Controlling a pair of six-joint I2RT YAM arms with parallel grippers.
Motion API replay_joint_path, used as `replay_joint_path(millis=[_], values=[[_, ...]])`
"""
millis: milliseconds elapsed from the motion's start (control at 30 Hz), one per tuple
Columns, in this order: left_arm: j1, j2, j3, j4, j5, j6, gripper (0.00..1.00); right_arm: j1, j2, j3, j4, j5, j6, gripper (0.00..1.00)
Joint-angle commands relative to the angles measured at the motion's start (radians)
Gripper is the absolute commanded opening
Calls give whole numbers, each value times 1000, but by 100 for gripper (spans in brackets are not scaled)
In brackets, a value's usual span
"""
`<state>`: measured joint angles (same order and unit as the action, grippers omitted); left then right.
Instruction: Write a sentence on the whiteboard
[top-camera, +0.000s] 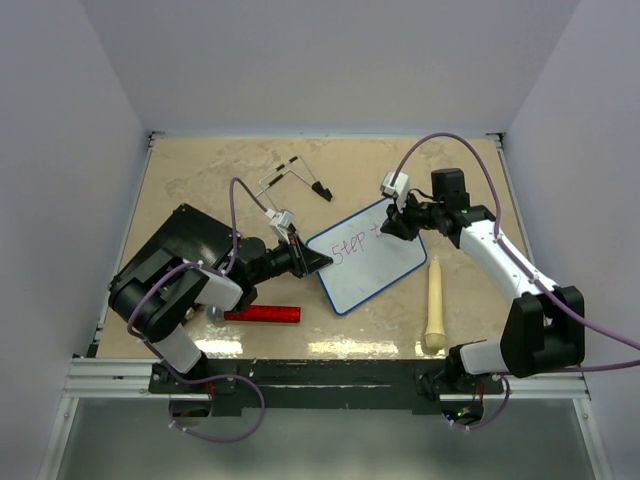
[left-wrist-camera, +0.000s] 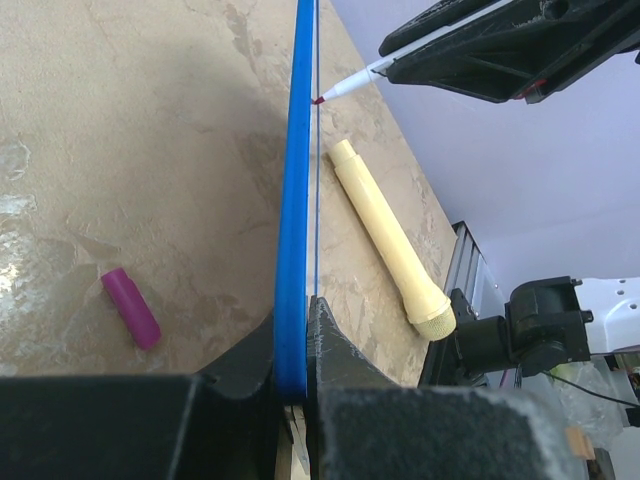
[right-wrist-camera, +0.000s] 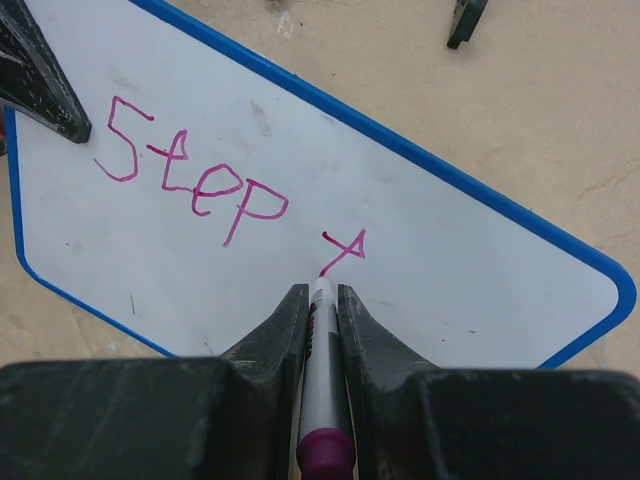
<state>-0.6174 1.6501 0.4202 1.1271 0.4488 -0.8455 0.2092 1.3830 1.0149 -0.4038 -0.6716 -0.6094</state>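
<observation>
One desk (top-camera: 200, 180): marbled beige; it fills the middle of the top view and carries everything not held up by the arms.
Two arms: bases at the lower edge of the top view, both reaching toward the centre of the frame.
Black slab (top-camera: 185, 225): left of centre, partly under the left arm.
Whiteboard (top-camera: 375, 262): at the centre of the top view, held skewed above the desk, its blue rim running from lower left to upper right.
Cream club (top-camera: 434, 305): lower right, just beside the board and not touching it.
Red stick (top-camera: 262, 314): lower left of the board, on the desk.
Left claw (left-wrist-camera: 295, 370): pinched tight on the board's left corner, the blue rim between its fingers.
Right claw (right-wrist-camera: 320, 300): closed around a marker (right-wrist-camera: 320, 380), whose tip appears to touch the white at the foot of the newest stroke.
Sentence (right-wrist-camera: 190, 175): "Step" and a first "t" in pink along the board's upper half; the rest is not yet written.
Purple cap (left-wrist-camera: 131, 308): lower left of the left wrist view, lying loose on the desk.
Risk: pen pressure could swivel the board about its single clamped corner and skew the letters. The line is also nearing the right rim, so the word may run out of room.
</observation>
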Motion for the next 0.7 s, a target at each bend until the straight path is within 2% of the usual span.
replay_joint_path(millis=[0,200,667], values=[[-10,-9,0,88,33,48,0,1,-25,27,46,53,16,0],[-10,-4,3,89,34,45,0,-4,-55,44,69,7,39,0],[-8,-9,5,79,34,49,0,-11,-32,33,135,67,86,0]])
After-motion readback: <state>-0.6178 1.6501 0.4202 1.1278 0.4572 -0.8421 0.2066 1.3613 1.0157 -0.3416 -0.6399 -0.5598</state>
